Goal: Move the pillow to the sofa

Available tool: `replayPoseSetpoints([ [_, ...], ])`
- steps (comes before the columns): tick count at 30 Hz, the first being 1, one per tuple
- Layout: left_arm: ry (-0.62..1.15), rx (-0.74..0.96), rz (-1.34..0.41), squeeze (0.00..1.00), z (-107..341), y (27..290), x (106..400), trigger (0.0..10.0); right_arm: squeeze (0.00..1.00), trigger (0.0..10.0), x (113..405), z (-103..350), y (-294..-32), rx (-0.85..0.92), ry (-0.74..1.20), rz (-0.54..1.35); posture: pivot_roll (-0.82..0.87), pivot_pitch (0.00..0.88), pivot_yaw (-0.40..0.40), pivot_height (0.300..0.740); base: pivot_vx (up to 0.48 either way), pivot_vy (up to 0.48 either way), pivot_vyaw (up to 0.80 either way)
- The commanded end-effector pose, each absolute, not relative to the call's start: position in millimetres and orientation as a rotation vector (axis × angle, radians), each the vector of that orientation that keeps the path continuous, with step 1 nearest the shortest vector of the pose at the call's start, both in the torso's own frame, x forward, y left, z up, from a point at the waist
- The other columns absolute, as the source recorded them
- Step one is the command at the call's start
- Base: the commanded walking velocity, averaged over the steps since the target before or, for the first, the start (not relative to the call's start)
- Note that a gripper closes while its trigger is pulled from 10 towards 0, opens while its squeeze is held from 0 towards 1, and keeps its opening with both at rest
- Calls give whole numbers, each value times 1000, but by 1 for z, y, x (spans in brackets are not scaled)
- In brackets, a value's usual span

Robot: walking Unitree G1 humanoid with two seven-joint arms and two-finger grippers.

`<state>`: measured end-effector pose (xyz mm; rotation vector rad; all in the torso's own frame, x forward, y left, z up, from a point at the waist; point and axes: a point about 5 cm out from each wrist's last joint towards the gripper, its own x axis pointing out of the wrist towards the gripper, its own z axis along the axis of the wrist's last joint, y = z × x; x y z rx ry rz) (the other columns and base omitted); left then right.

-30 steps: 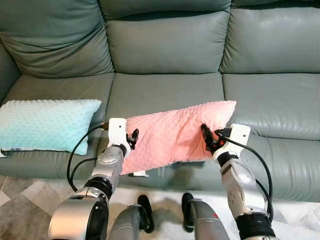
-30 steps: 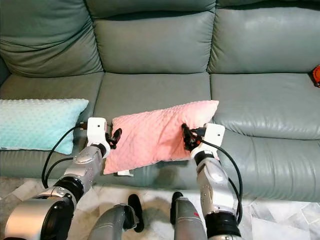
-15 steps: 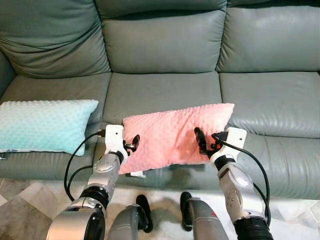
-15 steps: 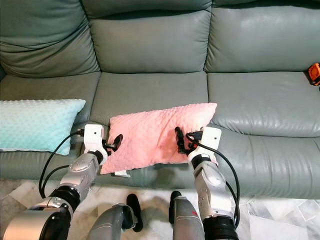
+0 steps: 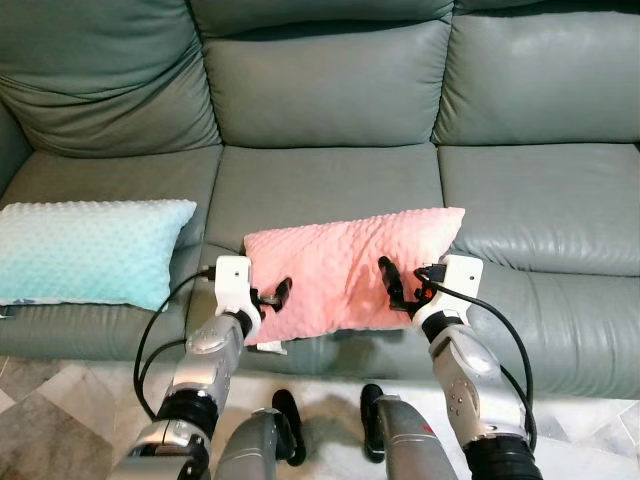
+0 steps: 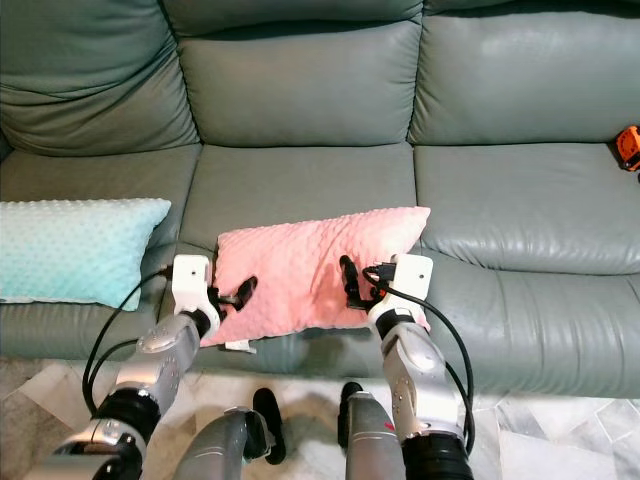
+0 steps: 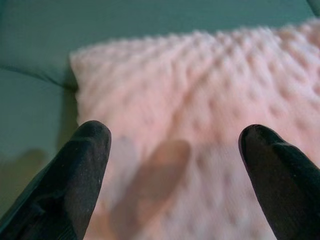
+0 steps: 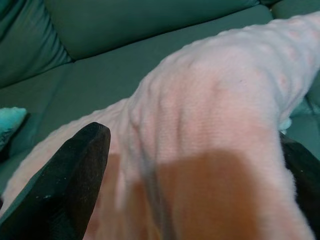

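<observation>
- while the pink pillow [image 5: 350, 265] is lying on the front edge of the green sofa [image 5: 330, 110], on its middle seat, its lower corner is hanging over the seat edge.
- the left gripper [image 5: 272, 298] is hovering at the pillow's left end, fingers spread, gripping nothing.
- the right gripper [image 5: 392, 287] is sitting at the pillow's right part, fingers spread with pink fabric bulging between them.
- a mint pillow [image 5: 90, 250] is resting left of the pink pillow, well apart.
- an orange object [image 6: 628, 147] is lying far right of the pink pillow.
</observation>
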<state>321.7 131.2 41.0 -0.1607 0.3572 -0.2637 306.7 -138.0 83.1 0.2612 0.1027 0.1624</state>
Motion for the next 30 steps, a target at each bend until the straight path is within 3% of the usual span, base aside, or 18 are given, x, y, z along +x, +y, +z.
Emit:
replayPoseSetpoints([
  [1,448,-133,-260,1000,20,142,302,10000,1000,10000,300,80,-141,243,124,151,-107,346,101,740,0,0,0],
  [10,555,-110,-266,1000,10,154,277,10000,1000,10000,287,82,-148,130,164,114,-107,342,92,740,0,0,0],
  [11,577,-106,-283,420,10,154,274,10000,557,10000,283,81,-150,99,174,103,-107,342,92,740,0,0,0],
  [12,599,-107,-303,0,9,153,269,10000,0,10000,280,80,-152,68,188,99,-108,341,91,740,0,0,0],
  [20,708,-149,-406,0,9,142,244,10000,0,10000,257,78,-179,-153,244,6,-117,339,85,740,0,0,0],
  [30,968,-119,-587,0,-5,125,208,10000,0,10000,221,38,-224,-315,524,-175,-124,335,84,740,0,0,0],
])
